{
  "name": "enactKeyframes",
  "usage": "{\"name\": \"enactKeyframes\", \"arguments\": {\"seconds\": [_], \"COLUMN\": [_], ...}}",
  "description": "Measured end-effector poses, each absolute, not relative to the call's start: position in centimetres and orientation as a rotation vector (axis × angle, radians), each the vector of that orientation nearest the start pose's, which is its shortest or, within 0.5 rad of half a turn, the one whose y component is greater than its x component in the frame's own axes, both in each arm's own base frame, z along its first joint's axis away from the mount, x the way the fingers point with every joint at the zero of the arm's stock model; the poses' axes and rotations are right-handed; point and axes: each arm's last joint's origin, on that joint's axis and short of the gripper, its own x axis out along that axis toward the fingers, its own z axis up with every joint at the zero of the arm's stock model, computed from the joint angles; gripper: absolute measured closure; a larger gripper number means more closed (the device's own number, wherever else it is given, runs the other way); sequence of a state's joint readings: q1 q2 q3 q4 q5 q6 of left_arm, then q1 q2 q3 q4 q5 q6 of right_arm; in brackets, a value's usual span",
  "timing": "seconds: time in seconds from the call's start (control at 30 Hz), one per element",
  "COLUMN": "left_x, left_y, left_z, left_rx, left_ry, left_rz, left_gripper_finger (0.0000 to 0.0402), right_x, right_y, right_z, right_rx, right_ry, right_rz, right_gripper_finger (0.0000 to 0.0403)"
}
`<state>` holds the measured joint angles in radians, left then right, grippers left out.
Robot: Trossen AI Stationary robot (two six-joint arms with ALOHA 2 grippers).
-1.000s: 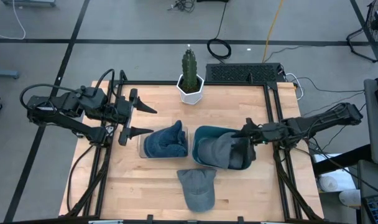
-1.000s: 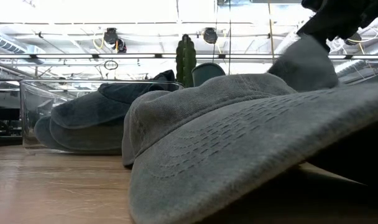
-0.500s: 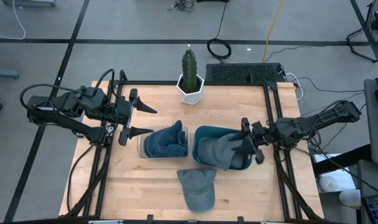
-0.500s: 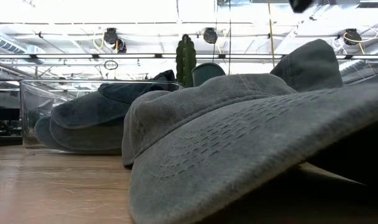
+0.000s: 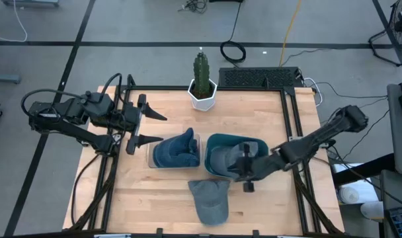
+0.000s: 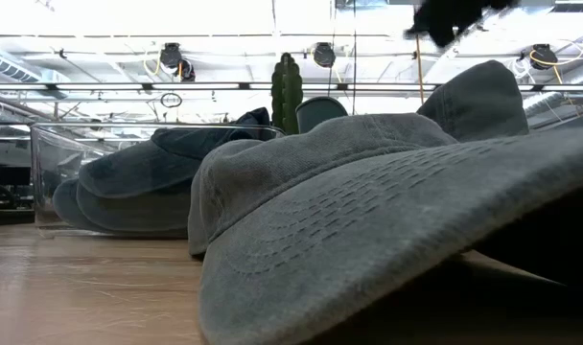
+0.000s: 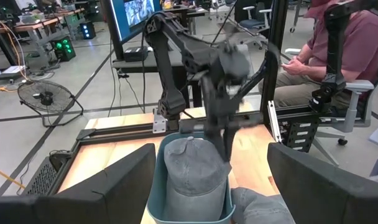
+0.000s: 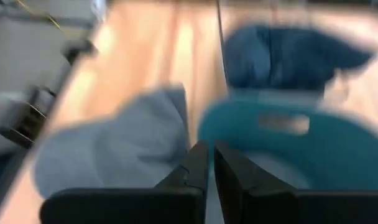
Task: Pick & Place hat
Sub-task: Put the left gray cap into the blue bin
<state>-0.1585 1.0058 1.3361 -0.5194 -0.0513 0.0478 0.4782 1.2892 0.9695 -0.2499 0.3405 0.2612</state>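
Grey cap (image 5: 209,199) looks light, floppy: pinch the stiffer brim; right gripper (image 5: 246,173) clenched empty, left gripper (image 5: 153,128) released.

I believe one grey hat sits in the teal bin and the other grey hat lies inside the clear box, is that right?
Not quite. The high view shows the other grey hat lying on the bare table, in front of the teal bin; the clear box holds a blue hat.

Matt grey cloth hat (image 5: 209,200), smooth teal plastic bin (image 5: 217,140), light wood table (image 5: 168,198).
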Motion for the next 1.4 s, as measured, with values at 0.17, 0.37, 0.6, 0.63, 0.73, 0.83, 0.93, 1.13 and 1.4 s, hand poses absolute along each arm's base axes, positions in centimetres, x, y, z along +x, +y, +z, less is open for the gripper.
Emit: {"name": "enactKeyframes", "arguments": {"seconds": [0.17, 0.37, 0.6, 0.63, 0.73, 0.83, 0.93, 1.13, 1.4], "left_x": [18.4, 18.4, 18.4, 18.4, 18.4, 18.4, 18.4, 18.4, 18.4], "left_y": [-2.8, -2.8, -2.8, -2.8, -2.8, -2.8, -2.8, -2.8, -2.8], "left_z": [44.5, 44.5, 44.4, 44.5, 44.5, 44.5, 44.5, 44.4, 44.4], "left_rx": [0.067, 0.067, 0.067, 0.067, 0.067, 0.067, 0.067, 0.067, 0.067], "left_ry": [0.185, 0.186, 0.186, 0.186, 0.186, 0.186, 0.186, 0.186, 0.186], "left_rz": [-0.111, -0.111, -0.112, -0.112, -0.112, -0.112, -0.112, -0.112, -0.111], "left_gripper_finger": [0.0082, 0.0082, 0.0082, 0.0082, 0.0082, 0.0082, 0.0082, 0.0082, 0.0082], "right_x": [25.8, 25.0, 24.7, 24.7, 24.4, 24.0, 23.8, 23.5, 23.4], "right_y": [12.1, 11.7, 10.7, 10.5, 10.0, 9.4, 8.8, 7.8, 7.6], "right_z": [24.7, 23.0, 22.6, 22.4, 21.4, 20.1, 18.6, 16.5, 16.7], "right_rx": [0.093, 0.148, 0.173, 0.183, 0.212, 0.252, 0.294, 0.357, 0.354], "right_ry": [0.77, 0.937, 0.983, 0.988, 1.013, 1.053, 1.062, 1.045, 1.03], "right_rz": [-0.047, -0.168, -0.235, -0.245, -0.28, -0.281, -0.274, -0.255, -0.222], "right_gripper_finger": [0.0401, 0.0402, 0.0402, 0.0402, 0.0402, 0.0402, 0.0402, 0.0403, 0.0403]}}
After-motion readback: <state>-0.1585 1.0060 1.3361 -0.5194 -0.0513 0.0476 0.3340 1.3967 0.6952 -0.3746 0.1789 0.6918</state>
